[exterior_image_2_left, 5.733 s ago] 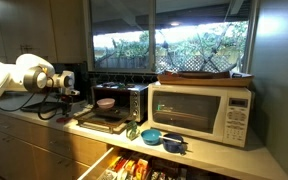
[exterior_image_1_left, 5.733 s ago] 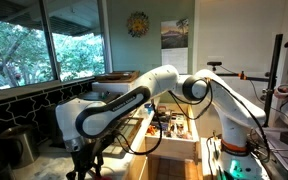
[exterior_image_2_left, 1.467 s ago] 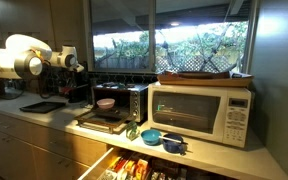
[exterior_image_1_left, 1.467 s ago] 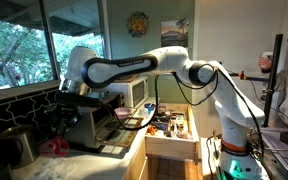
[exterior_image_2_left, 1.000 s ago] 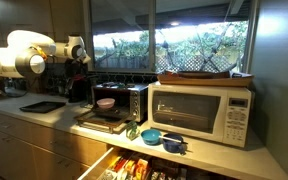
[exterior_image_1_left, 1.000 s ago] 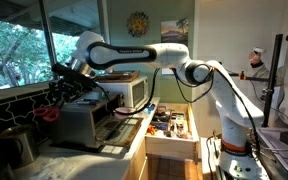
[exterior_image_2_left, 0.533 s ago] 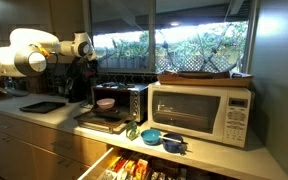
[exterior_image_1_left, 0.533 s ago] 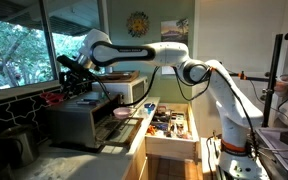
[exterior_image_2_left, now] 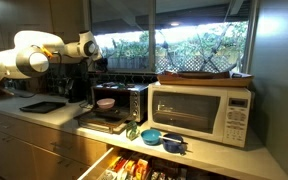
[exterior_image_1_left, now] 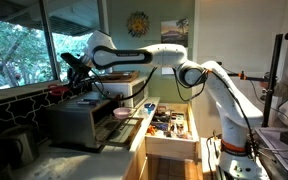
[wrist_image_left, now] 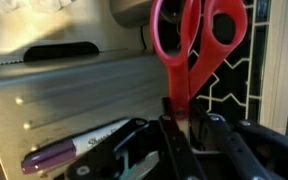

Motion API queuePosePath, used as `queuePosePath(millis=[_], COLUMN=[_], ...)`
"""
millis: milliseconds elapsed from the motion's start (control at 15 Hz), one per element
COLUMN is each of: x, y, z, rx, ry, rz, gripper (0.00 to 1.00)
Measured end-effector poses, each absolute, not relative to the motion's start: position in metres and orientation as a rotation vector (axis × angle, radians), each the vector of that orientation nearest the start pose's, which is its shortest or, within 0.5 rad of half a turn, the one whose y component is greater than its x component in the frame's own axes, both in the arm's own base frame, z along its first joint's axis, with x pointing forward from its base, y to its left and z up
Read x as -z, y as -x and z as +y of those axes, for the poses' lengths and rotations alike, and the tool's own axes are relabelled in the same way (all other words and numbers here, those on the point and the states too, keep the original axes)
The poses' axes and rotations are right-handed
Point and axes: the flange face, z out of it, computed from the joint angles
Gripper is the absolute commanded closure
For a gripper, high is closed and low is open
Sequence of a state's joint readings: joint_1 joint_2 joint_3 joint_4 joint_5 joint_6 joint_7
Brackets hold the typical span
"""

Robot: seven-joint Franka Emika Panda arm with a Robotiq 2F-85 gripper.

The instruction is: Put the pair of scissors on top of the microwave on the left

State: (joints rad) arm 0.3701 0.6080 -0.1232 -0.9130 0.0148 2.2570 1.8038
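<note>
My tool, clamped on the pair of scissors by thin blades, could let them slip beside the microwave below.

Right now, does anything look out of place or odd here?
The dark microwave stands open, and the drawer below is pulled out, full of clutter. The gripper holds the scissors by the blades, handles sticking out. No spill or damage shows.

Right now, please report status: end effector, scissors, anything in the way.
End effector shut on scissors, handles out. Held at the dark microwave top, not yet set down. White microwave beside it, not in the path.
</note>
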Motion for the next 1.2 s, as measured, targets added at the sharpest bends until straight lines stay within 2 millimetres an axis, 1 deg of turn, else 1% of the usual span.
queuePosePath(millis=[133, 267, 400, 533, 667, 867, 1067, 1133, 1200], x=[-0.632, -0.632, -0.623, -0.608, -0.592, -0.571, -0.561, -0.561, -0.563], y=[-0.74, -0.749, -0.759, -0.768, -0.775, -0.779, -0.778, -0.777, -0.775], z=[0.197, 0.177, 0.161, 0.148, 0.144, 0.143, 0.139, 0.137, 0.134], rx=[0.635, 0.789, 0.927, 0.991, 1.006, 0.988, 0.957, 0.951, 0.95], ry=[1.718, 1.703, 1.71, 1.729, 1.75, 1.774, 1.768, 1.758, 1.745], rz=[1.758, 1.74, 1.721, 1.737, 1.756, 1.818, 1.929, 1.971, 2.014], gripper=[0.94, 0.94, 0.94, 0.94, 0.94, 0.94, 0.94, 0.53, 0.53])
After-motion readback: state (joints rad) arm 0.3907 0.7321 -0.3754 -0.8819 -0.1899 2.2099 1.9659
